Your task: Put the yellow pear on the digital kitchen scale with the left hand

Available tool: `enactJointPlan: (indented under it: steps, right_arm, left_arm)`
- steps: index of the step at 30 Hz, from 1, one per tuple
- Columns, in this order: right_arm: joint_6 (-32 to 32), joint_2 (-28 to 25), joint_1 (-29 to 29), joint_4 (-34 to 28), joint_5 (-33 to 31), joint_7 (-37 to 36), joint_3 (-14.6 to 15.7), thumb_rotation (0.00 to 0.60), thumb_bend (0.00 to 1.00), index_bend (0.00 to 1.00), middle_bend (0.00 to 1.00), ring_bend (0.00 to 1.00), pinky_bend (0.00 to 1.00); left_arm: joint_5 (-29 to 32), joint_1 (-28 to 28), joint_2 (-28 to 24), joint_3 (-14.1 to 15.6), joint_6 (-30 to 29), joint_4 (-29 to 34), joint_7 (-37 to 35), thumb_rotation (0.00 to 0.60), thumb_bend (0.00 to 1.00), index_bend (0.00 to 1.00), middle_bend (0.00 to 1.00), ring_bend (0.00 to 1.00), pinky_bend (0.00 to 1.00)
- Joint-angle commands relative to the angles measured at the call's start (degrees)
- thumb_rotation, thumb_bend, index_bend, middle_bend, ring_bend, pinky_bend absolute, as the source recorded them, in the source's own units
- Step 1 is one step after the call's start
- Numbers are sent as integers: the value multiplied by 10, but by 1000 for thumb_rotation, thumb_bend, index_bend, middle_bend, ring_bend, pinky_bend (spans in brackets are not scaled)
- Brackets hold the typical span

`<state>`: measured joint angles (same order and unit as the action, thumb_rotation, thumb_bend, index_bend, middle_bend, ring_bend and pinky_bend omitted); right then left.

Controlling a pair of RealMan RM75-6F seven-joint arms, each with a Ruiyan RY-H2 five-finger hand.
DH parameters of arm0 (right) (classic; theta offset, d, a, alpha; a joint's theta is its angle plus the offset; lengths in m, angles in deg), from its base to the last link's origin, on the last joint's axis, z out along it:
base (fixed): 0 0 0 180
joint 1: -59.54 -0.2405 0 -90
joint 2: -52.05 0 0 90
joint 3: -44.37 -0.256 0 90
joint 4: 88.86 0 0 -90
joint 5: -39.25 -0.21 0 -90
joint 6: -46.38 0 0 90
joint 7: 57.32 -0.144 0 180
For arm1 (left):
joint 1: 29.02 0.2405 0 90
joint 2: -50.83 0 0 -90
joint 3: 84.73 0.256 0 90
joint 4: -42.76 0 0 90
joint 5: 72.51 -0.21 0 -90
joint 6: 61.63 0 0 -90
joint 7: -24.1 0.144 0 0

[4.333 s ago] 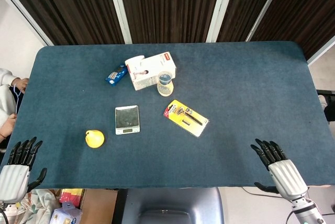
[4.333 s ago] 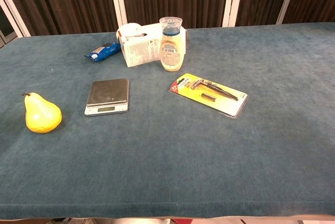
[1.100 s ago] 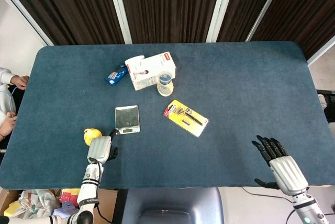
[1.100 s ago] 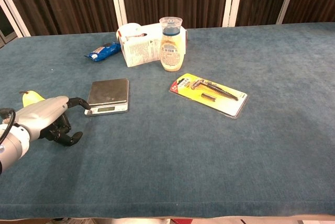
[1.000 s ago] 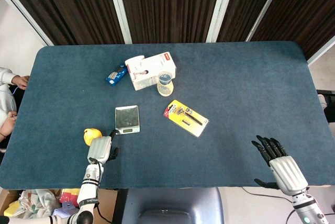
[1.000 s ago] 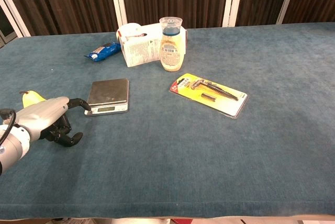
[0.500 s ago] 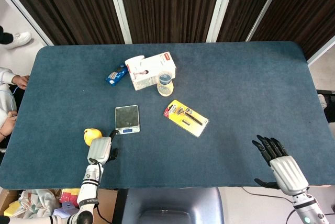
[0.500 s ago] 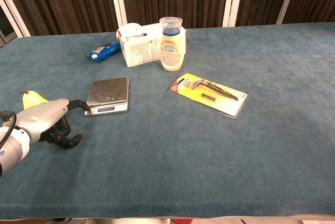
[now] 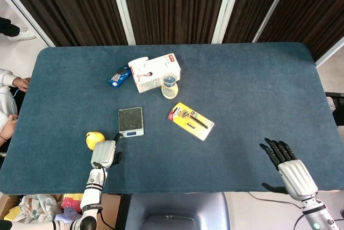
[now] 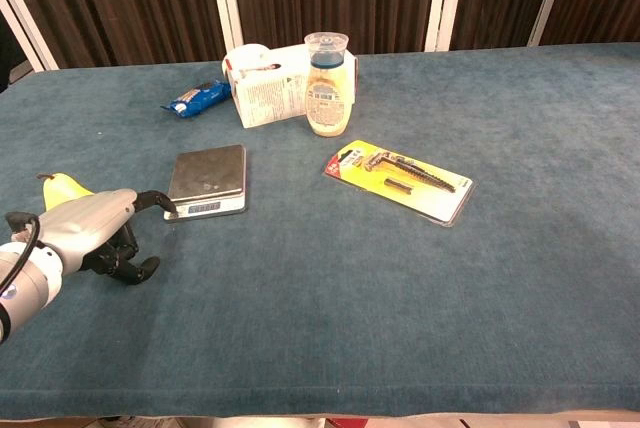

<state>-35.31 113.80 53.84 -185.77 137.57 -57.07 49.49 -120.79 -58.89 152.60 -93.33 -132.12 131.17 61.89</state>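
Observation:
The yellow pear lies on the blue table near the front left; in the chest view only its top shows behind my left hand. My left hand sits just right of the pear, palm down, fingers partly curled and holding nothing. Its index finger reaches to the front left corner of the digital kitchen scale, whose display is lit. My right hand hovers at the table's front right edge with its fingers spread, shown in the head view only.
A yellow blister pack of tools lies right of the scale. Behind the scale stand a jar, a white carton and a blue snack packet. A person's arm shows at the left edge.
My left hand has moved down and in toward the scale, and the scale has shifted a little away. The pear and the right hand stay where they were.

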Motion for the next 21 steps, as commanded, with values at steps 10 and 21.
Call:
enactJointPlan:
  steps: [10,21]
  right_arm:
    - [-4,-3,1,0,4,-7,2,600,161,0,0,0,0]
    - [1,-2,-2,0,10,-8,4,600,161,0,0,0,0]
  left_arm:
    - [-200,39,-43,19,-113,38,-112,600,399,5,989,1000,1000]
    - [-291,94,-133,43,-192,88,-133,600,374,0,66,40,215]
